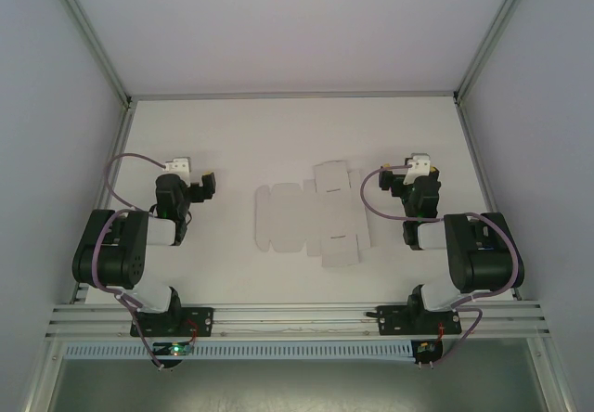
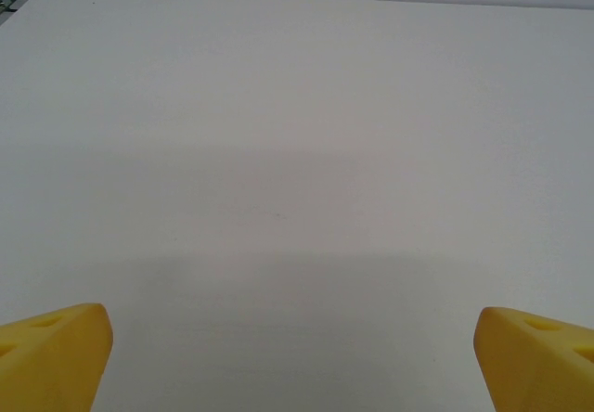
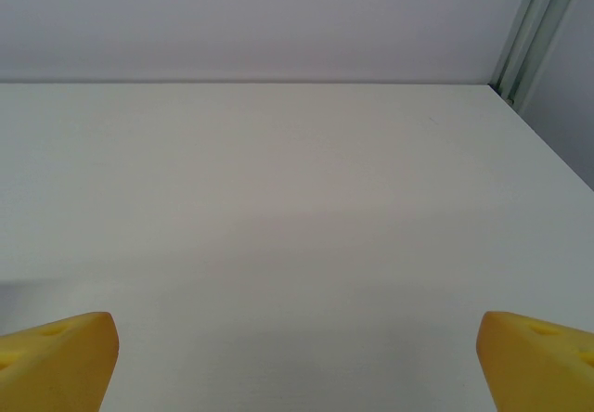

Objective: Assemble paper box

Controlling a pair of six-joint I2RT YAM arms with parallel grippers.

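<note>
The paper box [image 1: 311, 215] lies as a flat white die-cut sheet with flaps in the middle of the white table [image 1: 232, 134]. My left gripper [image 1: 190, 178] hovers left of the sheet, apart from it, open. On the other side, also apart from the sheet, my right gripper [image 1: 406, 175] stands open. In the left wrist view the yellow fingertips [image 2: 56, 352] sit wide apart over bare table. The right wrist view likewise has yellow fingertips [image 3: 56, 356] spread at the bottom corners with nothing between them.
Grey enclosure walls with aluminium posts [image 1: 93, 32] ring the table on three sides. A metal rail [image 1: 297, 317] runs along the near edge, carrying both arm bases. A corner post [image 3: 538, 22] shows at the far right.
</note>
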